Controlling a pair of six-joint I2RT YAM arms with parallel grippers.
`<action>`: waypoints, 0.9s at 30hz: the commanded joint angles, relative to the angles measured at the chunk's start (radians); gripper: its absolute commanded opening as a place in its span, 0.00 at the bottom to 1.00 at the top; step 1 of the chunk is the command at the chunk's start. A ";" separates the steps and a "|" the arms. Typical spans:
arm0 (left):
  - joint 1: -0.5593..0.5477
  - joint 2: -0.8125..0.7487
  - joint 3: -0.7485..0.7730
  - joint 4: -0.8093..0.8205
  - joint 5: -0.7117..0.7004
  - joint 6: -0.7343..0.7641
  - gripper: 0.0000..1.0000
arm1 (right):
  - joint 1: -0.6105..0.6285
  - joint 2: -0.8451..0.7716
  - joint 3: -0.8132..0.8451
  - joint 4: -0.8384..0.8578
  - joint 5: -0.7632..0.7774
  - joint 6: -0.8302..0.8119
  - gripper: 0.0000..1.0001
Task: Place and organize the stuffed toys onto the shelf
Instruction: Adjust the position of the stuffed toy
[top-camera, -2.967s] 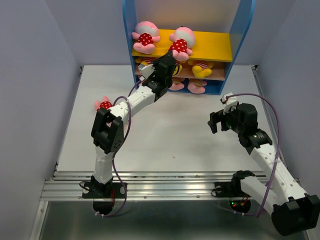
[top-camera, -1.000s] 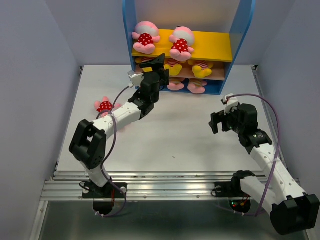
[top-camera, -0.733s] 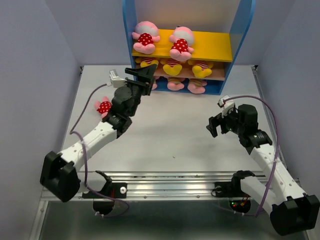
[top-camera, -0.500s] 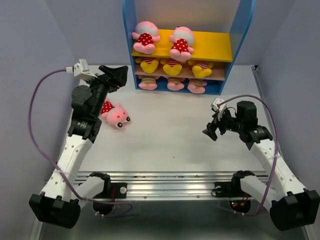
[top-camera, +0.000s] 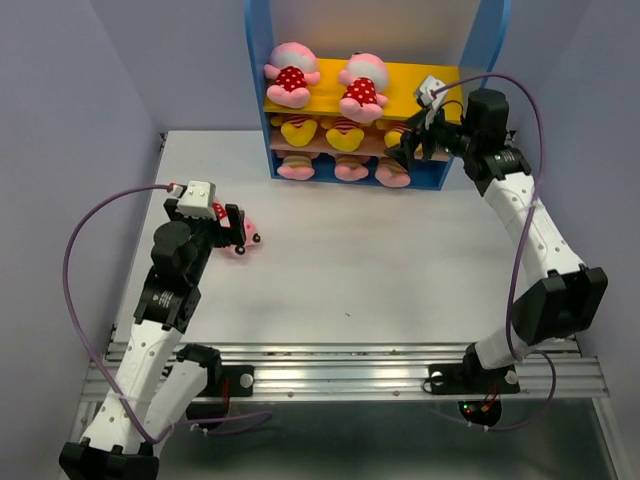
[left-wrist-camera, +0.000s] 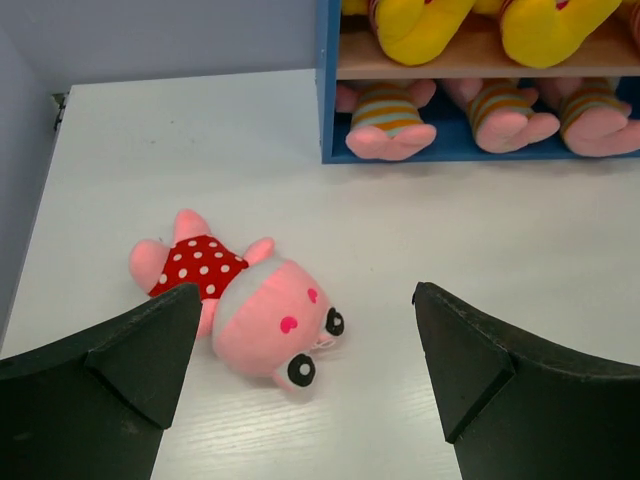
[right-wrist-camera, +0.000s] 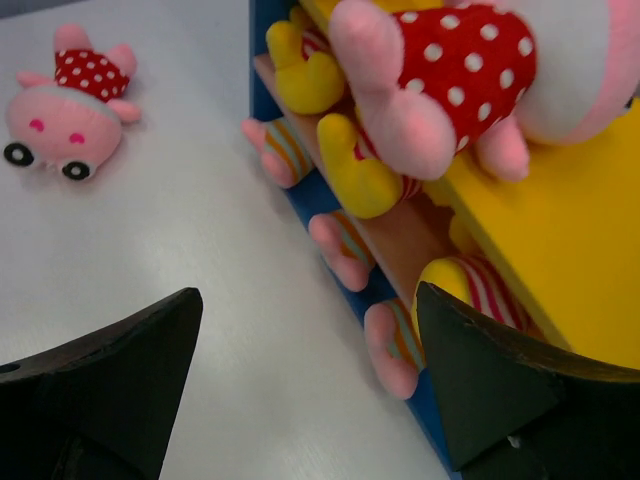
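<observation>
Left wrist view: the left gripper is released, its jaws spread wide and clamping nothing. Between its fingers in this view, one loose pig in a red white-dotted outfit lies on the table with its face showing and its head toward the camera. The fingers do not touch the pig. Beyond the pig stands the shelf.

In the top external view, the left gripper sits over the loose pig at the left side of the table, well apart from the shelf. The right gripper is just beside the right end of the shelf front, up at the yellow upper board.

In the right wrist view, the right gripper is likewise released, with its jaws wide and nothing between them.

Shelf load:
- The yellow upper board holds two dotted pigs.
- The brown middle board holds three yellow bears.
- The blue base holds three striped pigs.
</observation>
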 joint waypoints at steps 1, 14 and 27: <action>-0.001 -0.069 -0.069 0.094 -0.070 0.060 0.99 | 0.027 0.104 0.193 0.128 0.092 0.141 0.91; -0.001 -0.181 -0.143 0.109 -0.153 0.036 0.99 | 0.089 0.304 0.335 0.211 0.241 0.180 0.74; -0.001 -0.179 -0.146 0.111 -0.161 0.039 0.99 | 0.089 0.367 0.368 0.240 0.278 0.089 0.39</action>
